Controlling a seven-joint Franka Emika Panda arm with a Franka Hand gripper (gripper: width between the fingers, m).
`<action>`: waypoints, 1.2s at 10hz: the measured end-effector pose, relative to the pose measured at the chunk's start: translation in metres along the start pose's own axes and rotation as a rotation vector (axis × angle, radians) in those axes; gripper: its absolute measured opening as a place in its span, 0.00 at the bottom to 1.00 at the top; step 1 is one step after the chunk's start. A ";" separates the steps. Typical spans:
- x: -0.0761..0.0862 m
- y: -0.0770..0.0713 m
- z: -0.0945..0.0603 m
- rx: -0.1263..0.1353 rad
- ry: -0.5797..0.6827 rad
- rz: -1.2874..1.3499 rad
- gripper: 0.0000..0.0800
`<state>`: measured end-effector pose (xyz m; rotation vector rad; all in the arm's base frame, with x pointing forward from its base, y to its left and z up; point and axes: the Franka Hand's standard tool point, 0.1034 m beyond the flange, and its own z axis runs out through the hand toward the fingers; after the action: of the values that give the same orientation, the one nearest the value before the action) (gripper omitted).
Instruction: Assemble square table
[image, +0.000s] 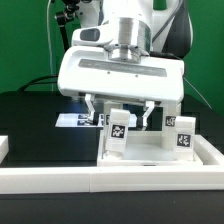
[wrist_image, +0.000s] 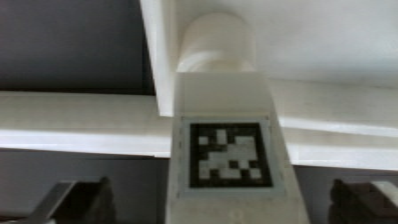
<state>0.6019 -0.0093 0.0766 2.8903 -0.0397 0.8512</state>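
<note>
White leg (image: 118, 131), bearing a black-and-white square tag (wrist_image: 230, 156) in a blocky pixel pattern set on a white margin. Second white leg (image: 184, 134) with a like black-and-white tag. Tabletop (image: 150, 158), plain white, rims included. Border bar (image: 60, 178), white throughout. Marker board (image: 76, 120), white with black tag print. Table surface (image: 35, 130), black and unpatterned. Gripper (image: 122, 112): white housing, silver-grey wrist collar, white fingers with dark tip pads. Backdrop (image: 25, 40), solid green.
</note>
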 end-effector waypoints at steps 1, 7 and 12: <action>0.000 0.000 0.000 0.000 0.000 0.000 0.79; 0.017 0.008 -0.013 0.015 -0.027 -0.001 0.81; 0.007 -0.004 -0.004 0.100 -0.376 0.023 0.81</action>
<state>0.6061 -0.0046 0.0828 3.1061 -0.0685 0.3090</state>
